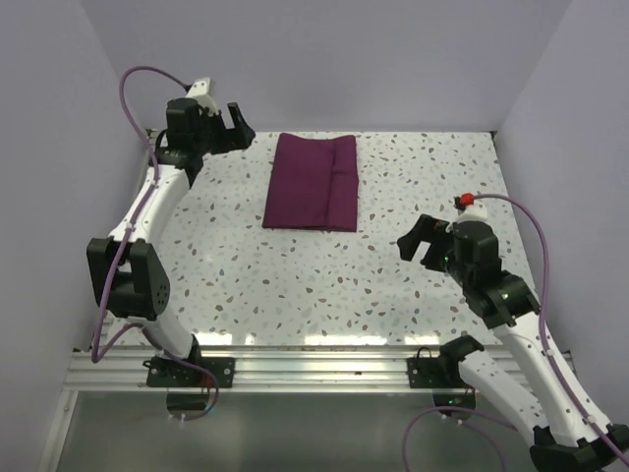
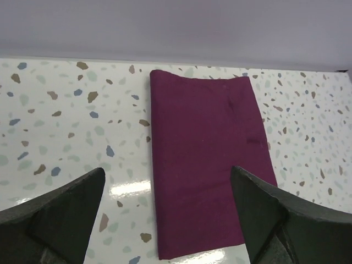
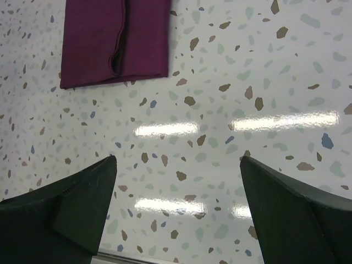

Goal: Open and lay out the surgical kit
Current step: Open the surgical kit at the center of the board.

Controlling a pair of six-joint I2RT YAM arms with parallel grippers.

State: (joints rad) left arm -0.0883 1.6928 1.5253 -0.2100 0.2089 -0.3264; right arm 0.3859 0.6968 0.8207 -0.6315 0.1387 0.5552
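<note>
The surgical kit point(image 1: 313, 183) is a dark purple cloth wrap, folded shut into a flat rectangle at the back middle of the table. It also shows in the left wrist view point(image 2: 206, 159) and at the top left of the right wrist view point(image 3: 114, 39). No steel tray or instruments show; whatever is inside the wrap is hidden. My left gripper point(image 1: 236, 125) is open and empty, held above the table just left of the wrap's far end. My right gripper point(image 1: 421, 244) is open and empty, above the table to the right of and nearer than the wrap.
The speckled terrazzo table point(image 1: 393, 285) is bounded by lilac walls at the left, back and right. An aluminium rail point(image 1: 324, 369) with the arm bases runs along the near edge.
</note>
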